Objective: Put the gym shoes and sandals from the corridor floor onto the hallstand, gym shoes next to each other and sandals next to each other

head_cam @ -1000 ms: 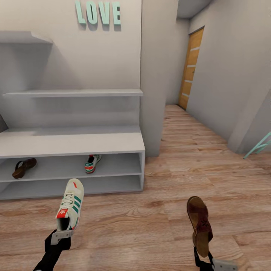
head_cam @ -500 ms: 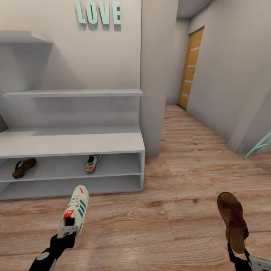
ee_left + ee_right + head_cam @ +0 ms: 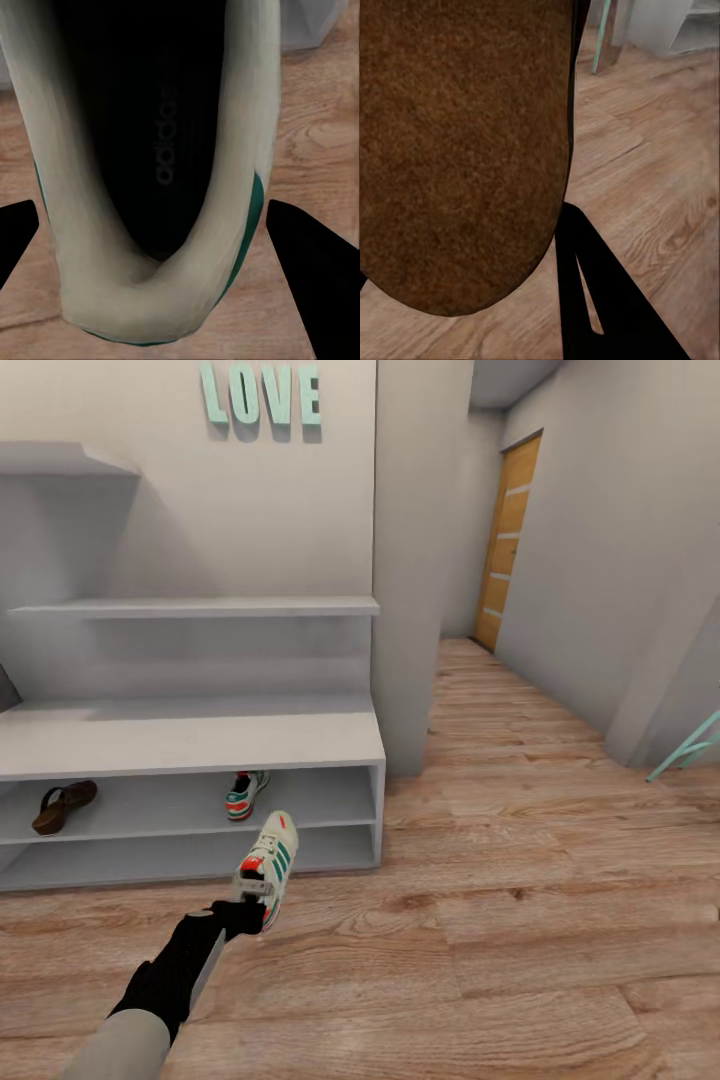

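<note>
Two gym shoes show: one [image 3: 242, 794] sits on the upper open shelf of the hallstand [image 3: 190, 738], toward its right end, and the other [image 3: 267, 865] is held by its heel in the left gripper [image 3: 243, 913], toe toward the rack, above the floor [image 3: 520, 920]. Two sandals show: one [image 3: 63, 806] lies near that shelf's left end, and the right wrist view has a brown sandal [image 3: 457, 150] close against the right gripper [image 3: 585, 300], which seems closed on it, though the grip itself is hidden. Inside the held shoe the word "adidas" reads on the insole, and teal letters on the wall spell "LOVE" [image 3: 260, 395].
</note>
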Available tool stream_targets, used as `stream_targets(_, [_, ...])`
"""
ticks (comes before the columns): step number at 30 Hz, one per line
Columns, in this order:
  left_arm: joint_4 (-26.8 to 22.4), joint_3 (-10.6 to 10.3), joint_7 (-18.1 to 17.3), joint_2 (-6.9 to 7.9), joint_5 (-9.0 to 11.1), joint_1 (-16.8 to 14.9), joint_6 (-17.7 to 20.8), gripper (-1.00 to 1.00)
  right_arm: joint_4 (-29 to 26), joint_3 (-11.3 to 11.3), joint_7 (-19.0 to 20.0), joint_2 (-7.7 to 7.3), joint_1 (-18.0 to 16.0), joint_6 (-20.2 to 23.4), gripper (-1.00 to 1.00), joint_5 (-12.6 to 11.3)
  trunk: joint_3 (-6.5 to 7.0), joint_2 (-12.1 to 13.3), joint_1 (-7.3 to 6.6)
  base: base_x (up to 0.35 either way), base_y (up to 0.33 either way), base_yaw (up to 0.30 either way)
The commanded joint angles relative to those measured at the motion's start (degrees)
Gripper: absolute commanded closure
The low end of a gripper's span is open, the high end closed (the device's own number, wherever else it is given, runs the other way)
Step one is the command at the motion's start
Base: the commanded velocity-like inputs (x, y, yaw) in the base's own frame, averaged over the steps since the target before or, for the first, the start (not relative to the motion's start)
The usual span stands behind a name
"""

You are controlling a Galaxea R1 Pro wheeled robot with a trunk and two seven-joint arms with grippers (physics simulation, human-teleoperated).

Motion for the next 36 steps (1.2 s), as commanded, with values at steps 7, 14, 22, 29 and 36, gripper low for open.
stream_targets(7, [0.16, -0.13, -0.5, -0.32, -0.93, -6.76, 7.9, 1.0, -0.49, -4.98, 3.01, -1.24, -0.05, 3.69, 1.0, -0.2, -0.06, -0.02, -0.01, 0.0, 0.0, 0.0])
stream_targets(14, [0.66, -0.17, 0.37, -0.16, -0.95, -8.88, 8.89, 1.0, -3.62, -4.67, 3.32, -1.38, -0.05, 6.85, 1.0, 0.07, -0.06, -0.02, -0.01, 0.0, 0.0, 0.0])
stream_targets(22, [0.39, -0.24, 1.36, 0.26, -0.95, -8.42, 8.79, 1.0, -4.26, -4.58, 3.52, -1.22, -0.05, 7.14, 1.0, 0.21, -0.06, -0.02, -0.01, 0.0, 0.0, 0.0])
stream_targets(29, [-0.24, -0.38, 1.35, 0.29, -0.95, -8.39, 8.93, 1.0, -3.75, -4.54, 3.72, -0.65, -0.05, 6.94, 1.0, 0.33, -0.06, -0.02, -0.01, 0.0, 0.0, 0.0])
stream_targets(36, [-0.22, -0.38, 1.4, 0.23, -1.0, -8.39, 8.94, 1.0, -3.88, -4.62, 3.74, -0.18, -0.05, 6.93, 1.0, 0.3, -0.06, -0.02, -0.01, 0.0, 0.0, 0.0])
